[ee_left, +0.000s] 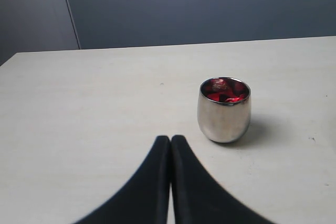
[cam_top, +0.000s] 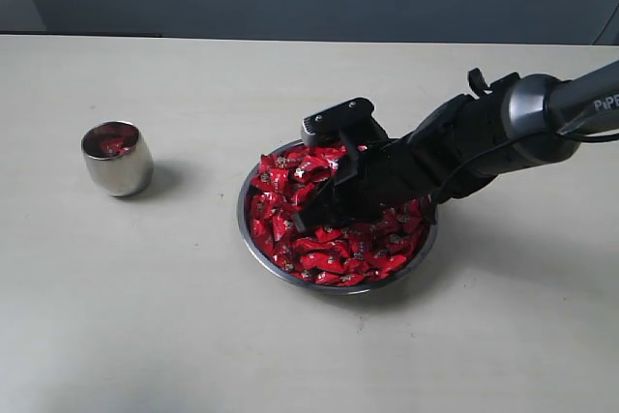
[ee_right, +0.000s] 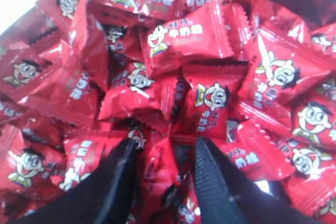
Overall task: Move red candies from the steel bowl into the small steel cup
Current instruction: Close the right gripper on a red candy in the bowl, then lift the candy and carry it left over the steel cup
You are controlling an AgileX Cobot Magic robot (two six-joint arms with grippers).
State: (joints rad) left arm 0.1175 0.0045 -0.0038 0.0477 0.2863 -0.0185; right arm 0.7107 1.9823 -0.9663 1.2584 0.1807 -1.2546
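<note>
Candies [ee_right: 210, 103] in the bowl [cam_top: 329, 288] are light, slippery, crinkly packets, best pinched across the plump middle, where the right claw [ee_right: 167, 145], jaws spread and not yet closed, straddles one.

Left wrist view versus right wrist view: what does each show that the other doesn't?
Left wrist only: the small steel cup standing upright on the table, and the left end effector with fingers pressed together. Right wrist only: the right end effector, fingers apart, down in the heaped pile with one wrapper between them. Both: red candies, some in the cup, many in the pile.
</note>
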